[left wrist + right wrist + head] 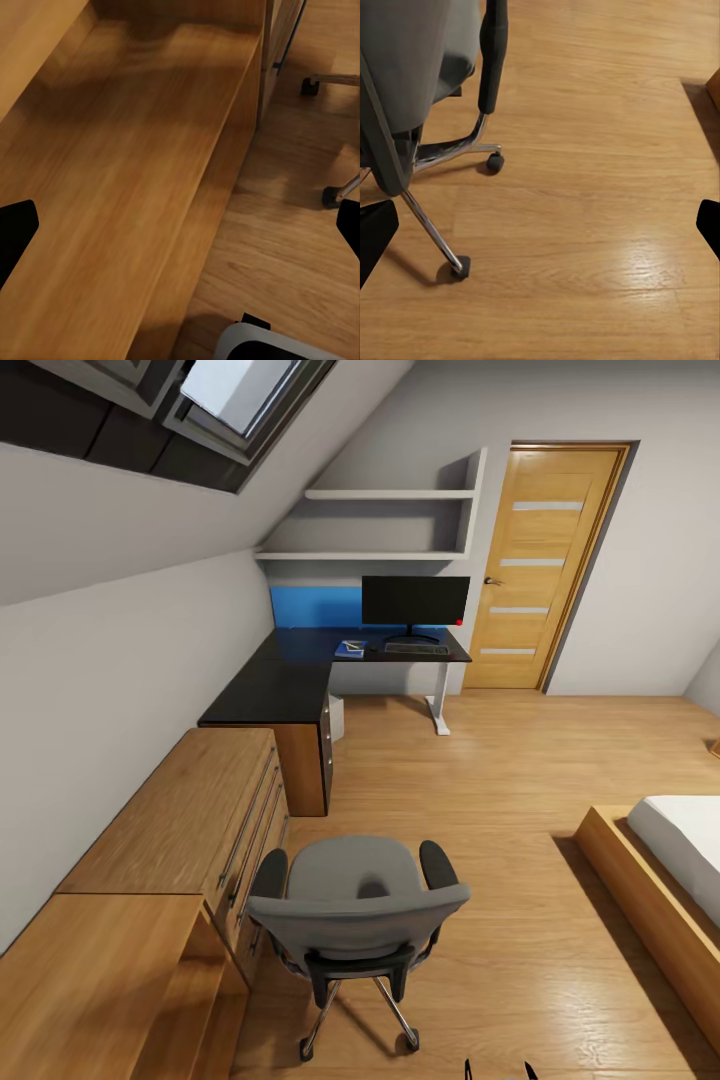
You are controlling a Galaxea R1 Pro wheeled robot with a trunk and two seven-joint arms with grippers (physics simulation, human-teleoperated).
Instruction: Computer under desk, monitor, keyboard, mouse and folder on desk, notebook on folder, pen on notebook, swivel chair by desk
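Note:
The grey swivel chair (pixel 355 905) stands on the oak floor in front of me, its back toward me and well short of the black L-shaped desk (pixel 290 685). On the desk stand the monitor (pixel 414 602) and, before it, the keyboard (pixel 417 649). Left of the keyboard lies the blue folder (pixel 350 649) with something lighter on top. The pale computer (pixel 337 717) sits under the desk. My left gripper (pixel 180 232) is open over a wooden surface. Beside the chair's base (pixel 442 161), over bare floor, my right gripper (pixel 540 232) is open too. The mouse is too small to make out.
A light oak dresser (pixel 190 810) lines the left wall beside the chair. A bed (pixel 670 870) on a wooden frame is at the right. The wooden door (pixel 545 565) is right of the desk, with wall shelves (pixel 390 525) above. Chair casters (pixel 330 196) rest near the dresser.

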